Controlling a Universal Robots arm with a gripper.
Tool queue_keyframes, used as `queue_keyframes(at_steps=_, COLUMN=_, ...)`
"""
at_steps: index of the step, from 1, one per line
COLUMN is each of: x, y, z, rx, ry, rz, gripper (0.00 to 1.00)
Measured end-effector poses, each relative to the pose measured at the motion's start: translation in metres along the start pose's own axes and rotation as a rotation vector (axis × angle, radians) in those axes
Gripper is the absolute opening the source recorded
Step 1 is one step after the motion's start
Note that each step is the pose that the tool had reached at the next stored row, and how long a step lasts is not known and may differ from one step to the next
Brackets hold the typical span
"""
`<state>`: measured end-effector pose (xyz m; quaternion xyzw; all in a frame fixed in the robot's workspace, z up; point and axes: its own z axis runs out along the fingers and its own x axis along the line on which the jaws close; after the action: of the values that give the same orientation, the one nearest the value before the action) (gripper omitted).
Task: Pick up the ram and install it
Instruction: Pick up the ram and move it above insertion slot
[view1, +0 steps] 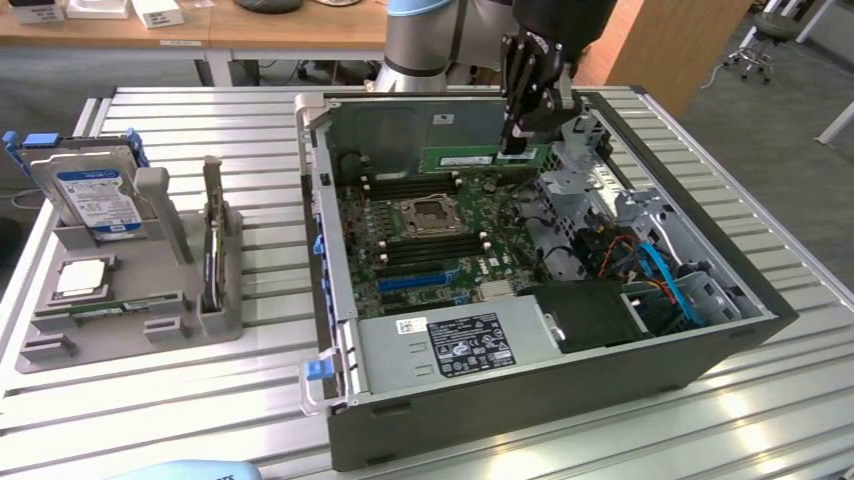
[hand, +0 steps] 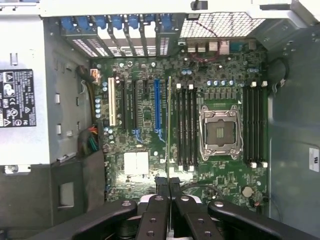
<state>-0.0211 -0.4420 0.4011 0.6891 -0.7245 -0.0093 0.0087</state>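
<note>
My gripper (view1: 514, 152) hangs over the open computer case (view1: 534, 400) and is shut on the ram (view1: 461, 159), a narrow green stick with a white label that reaches out toward the exterior view's left. In the wrist view the ram (hand: 168, 125) is seen edge-on as a thin line running out from my closed fingertips (hand: 163, 184). It is held above the motherboard (hand: 145, 120), over the black memory slots (hand: 186, 127) beside the empty processor socket (hand: 219, 131). The stick is clear of the board, not touching a slot.
A grey parts holder (view1: 174, 325) at the exterior view's left carries a hard drive (view1: 96, 195) with a blue-and-white label and a square silver processor chip (view1: 83, 276). Inside the case are the power supply (view1: 454, 345), blue cables (view1: 667, 275) and the metal drive cage (view1: 587, 165).
</note>
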Motion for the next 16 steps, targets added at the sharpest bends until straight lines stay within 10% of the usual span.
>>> queue_keyframes(at_steps=16, x=-0.0097, y=0.0017, z=0.0024, rx=0.0011, ry=-0.0001, rz=0.0, gripper=0.11)
